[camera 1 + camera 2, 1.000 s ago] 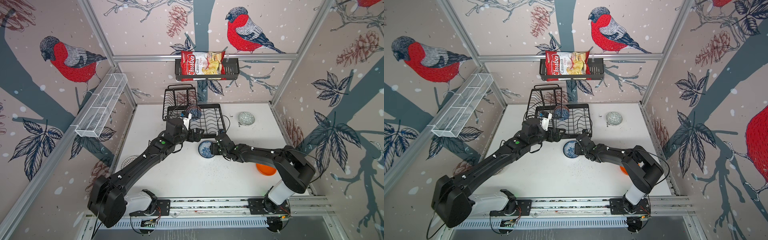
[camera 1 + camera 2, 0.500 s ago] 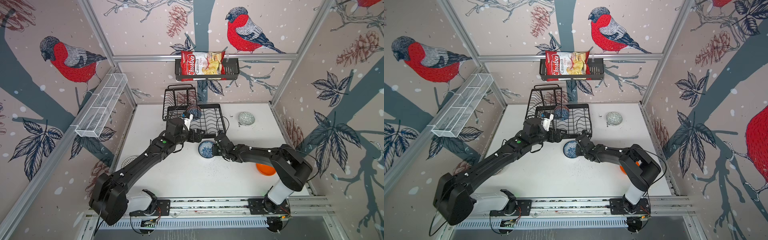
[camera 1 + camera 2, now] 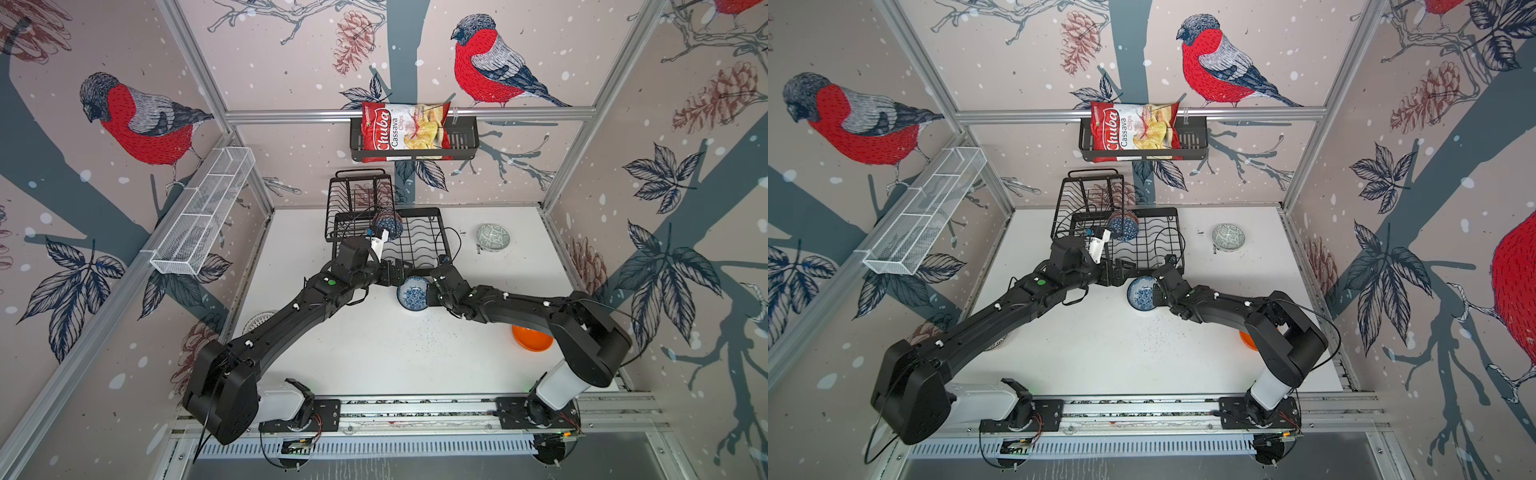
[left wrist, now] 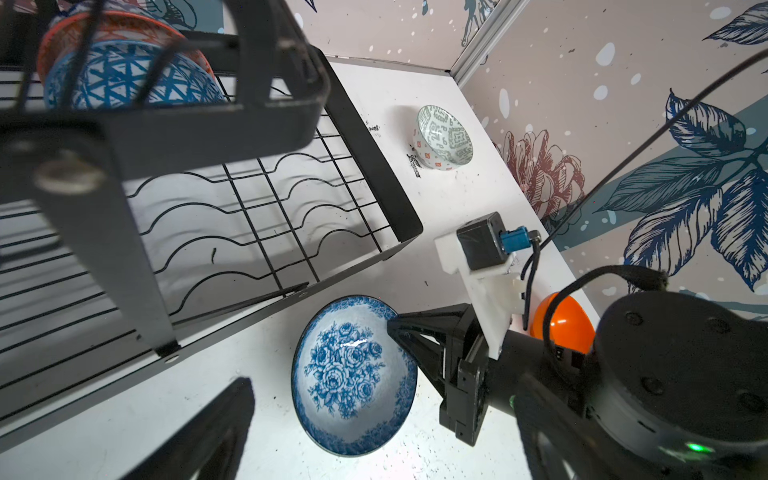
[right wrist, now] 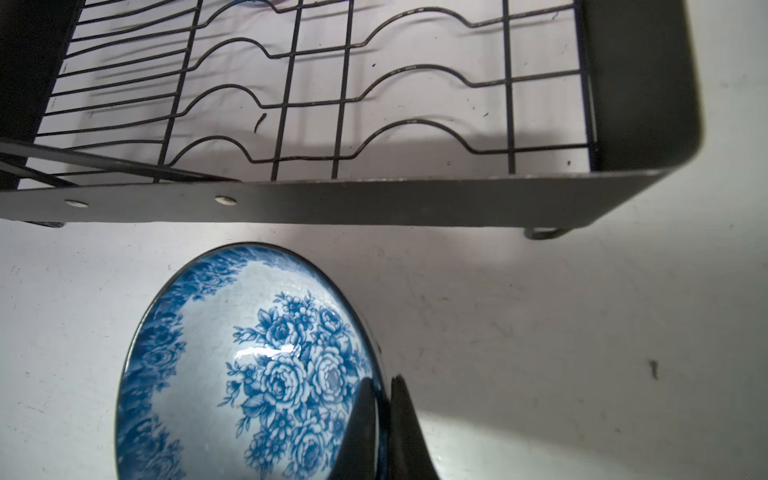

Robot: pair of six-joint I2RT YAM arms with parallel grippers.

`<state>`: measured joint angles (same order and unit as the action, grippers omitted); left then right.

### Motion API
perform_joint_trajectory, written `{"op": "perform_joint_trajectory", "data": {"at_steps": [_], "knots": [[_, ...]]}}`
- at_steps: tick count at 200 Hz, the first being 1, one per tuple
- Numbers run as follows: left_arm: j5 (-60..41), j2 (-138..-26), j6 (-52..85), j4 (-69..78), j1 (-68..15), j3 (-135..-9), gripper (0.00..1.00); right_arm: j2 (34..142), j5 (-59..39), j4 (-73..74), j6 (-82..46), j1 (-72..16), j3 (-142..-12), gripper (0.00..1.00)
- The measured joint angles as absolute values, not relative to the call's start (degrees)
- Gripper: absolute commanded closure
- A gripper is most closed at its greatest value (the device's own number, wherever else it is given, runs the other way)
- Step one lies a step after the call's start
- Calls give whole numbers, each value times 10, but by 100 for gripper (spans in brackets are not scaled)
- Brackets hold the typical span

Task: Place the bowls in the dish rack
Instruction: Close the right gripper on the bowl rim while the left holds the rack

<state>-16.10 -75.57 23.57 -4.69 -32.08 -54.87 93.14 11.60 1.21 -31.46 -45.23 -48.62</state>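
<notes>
The blue-white floral bowl (image 3: 412, 293) (image 3: 1142, 293) (image 4: 353, 374) (image 5: 249, 365) leans tilted on the white table just in front of the dish rack (image 3: 415, 249) (image 3: 1150, 249) (image 4: 257, 216) (image 5: 374, 199). My right gripper (image 3: 430, 286) (image 3: 1156, 286) (image 4: 392, 326) (image 5: 384, 380) is shut on its rim, one finger inside and one outside. My left gripper (image 3: 392, 272) (image 4: 205, 365) hangs open and empty over the rack's near edge. A blue geometric bowl (image 3: 388, 224) (image 4: 124, 79) stands on edge in the rack against a salmon bowl (image 4: 104, 29).
A grey-green bowl (image 3: 493, 237) (image 4: 444, 137) sits at the back right. An orange bowl (image 3: 530, 338) (image 4: 557, 320) lies under my right arm, and a white radial-pattern bowl (image 3: 259, 322) under my left arm. A chips basket (image 3: 405, 133) and a white mesh tray (image 3: 203, 216) hang on the walls.
My right gripper has closed from about half open onto the floral bowl's rim. The left arm has barely moved.
</notes>
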Motion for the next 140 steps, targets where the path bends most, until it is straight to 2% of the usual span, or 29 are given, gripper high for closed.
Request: {"op": "perform_joint_trajectory", "data": {"at_steps": [140], "knots": [[-165, -778, 236, -46, -321, -553, 3, 903, 120, 17, -287, -432, -449, 97]]}}
